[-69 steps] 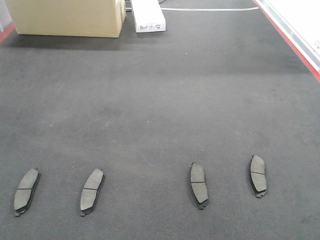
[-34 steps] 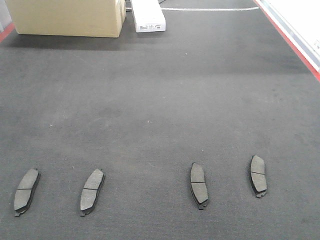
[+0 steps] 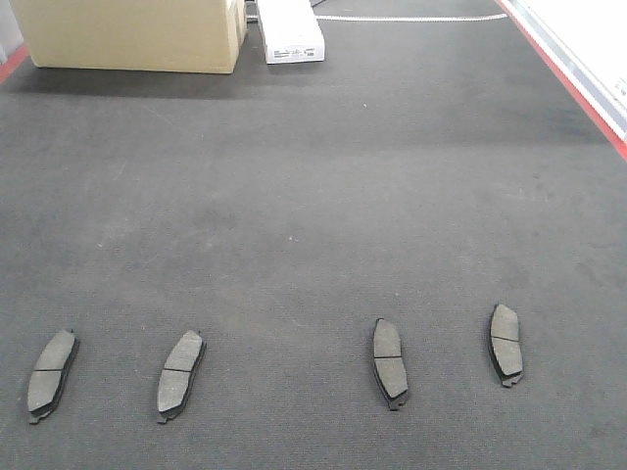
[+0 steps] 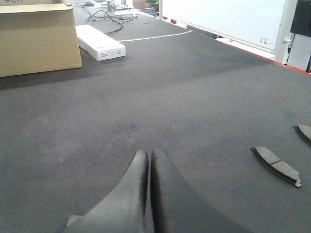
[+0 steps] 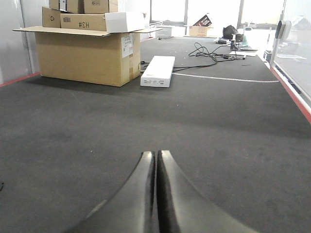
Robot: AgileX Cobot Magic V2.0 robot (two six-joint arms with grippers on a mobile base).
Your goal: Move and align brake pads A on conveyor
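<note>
Several brake pads A lie face up in a rough row near the front of the conveyor [image 3: 313, 196]: one at far left [image 3: 51, 374], one left of centre [image 3: 181, 374], one right of centre [image 3: 389, 361], one at right [image 3: 506, 343]. In the left wrist view my left gripper [image 4: 148, 154] is shut and empty above the belt, with one pad [image 4: 276, 165] to its right and another pad's end [image 4: 304, 132] at the frame edge. My right gripper [image 5: 156, 154] is shut with nothing in it, over bare belt. Neither gripper shows in the front view.
A cardboard box [image 3: 127, 34] and a flat white box [image 3: 290, 29] stand at the belt's far end. A red edge strip [image 3: 573, 78] runs along the right side. Cables [image 5: 214, 51] lie beyond the white box [image 5: 158, 71].
</note>
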